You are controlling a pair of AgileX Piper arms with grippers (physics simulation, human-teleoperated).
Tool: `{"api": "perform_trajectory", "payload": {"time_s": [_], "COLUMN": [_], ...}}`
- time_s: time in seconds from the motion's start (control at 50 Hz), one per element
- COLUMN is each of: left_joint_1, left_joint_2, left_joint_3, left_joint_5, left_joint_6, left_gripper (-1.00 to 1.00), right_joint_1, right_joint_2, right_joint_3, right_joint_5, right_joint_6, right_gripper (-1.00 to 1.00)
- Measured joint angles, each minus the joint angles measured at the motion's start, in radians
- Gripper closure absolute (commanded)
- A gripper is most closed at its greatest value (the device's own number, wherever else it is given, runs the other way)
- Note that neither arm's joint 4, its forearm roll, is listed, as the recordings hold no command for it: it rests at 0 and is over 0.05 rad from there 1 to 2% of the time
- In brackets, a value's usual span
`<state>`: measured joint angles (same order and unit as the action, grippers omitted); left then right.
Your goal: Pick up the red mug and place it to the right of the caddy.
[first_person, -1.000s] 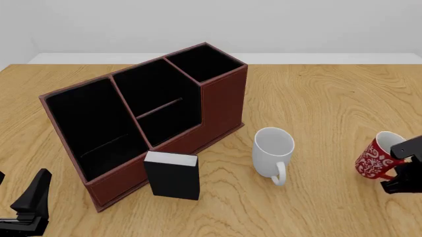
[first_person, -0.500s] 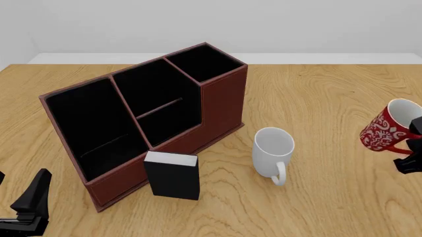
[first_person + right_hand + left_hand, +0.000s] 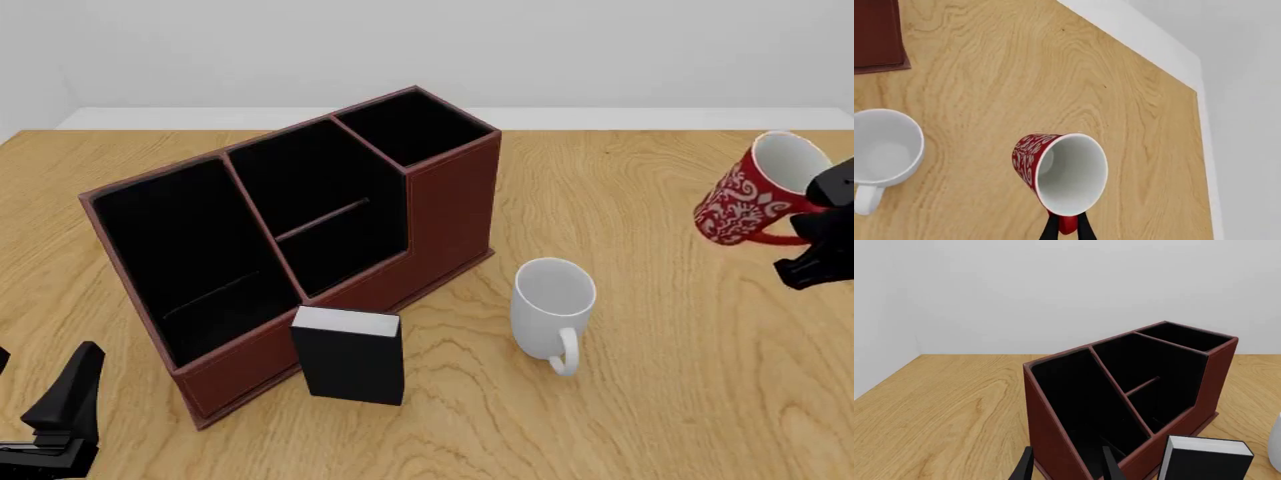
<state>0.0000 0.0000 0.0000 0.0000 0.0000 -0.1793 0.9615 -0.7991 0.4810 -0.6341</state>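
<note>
The red mug (image 3: 747, 203) with its white floral pattern hangs tilted in the air at the right side of the table, held by its handle in my right gripper (image 3: 805, 237). In the right wrist view the red mug (image 3: 1054, 170) shows its white inside, with the fingers (image 3: 1066, 229) shut on the red handle. The caddy (image 3: 294, 235), dark red-brown with three black-lined compartments, stands at the left centre, well to the left of the mug. It takes up the right part of the left wrist view (image 3: 1134, 395). My left gripper (image 3: 60, 420) rests low at the front left, open and empty.
A plain white mug (image 3: 551, 312) stands upright just right of the caddy's front corner; it also shows in the right wrist view (image 3: 881, 155). A small black box with a white top (image 3: 348, 353) stands against the caddy's front. The table's back edge (image 3: 641, 118) meets a white wall.
My right gripper has lifted the red mug off the table and carried it up and toward the back, tilting it further. The left arm has not moved.
</note>
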Motion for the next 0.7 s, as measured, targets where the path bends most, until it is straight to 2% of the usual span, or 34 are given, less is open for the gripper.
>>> {"api": "perform_trajectory", "payload": {"time_s": [0.38, 0.7], "left_joint_1": [0.000, 0.000], "left_joint_2": [0.000, 0.000], "left_joint_3": [0.000, 0.000], "left_joint_5": [0.000, 0.000], "left_joint_6": [0.000, 0.000], "left_gripper": [-1.00, -1.00], "right_joint_1": [0.113, 0.173], "right_joint_2": [0.307, 0.569], "right_joint_3": [-0.174, -0.375], "right_joint_5": [-0.137, -0.177], "right_joint_6": [0.022, 0.026], "right_gripper": [1.00, 1.00]}}
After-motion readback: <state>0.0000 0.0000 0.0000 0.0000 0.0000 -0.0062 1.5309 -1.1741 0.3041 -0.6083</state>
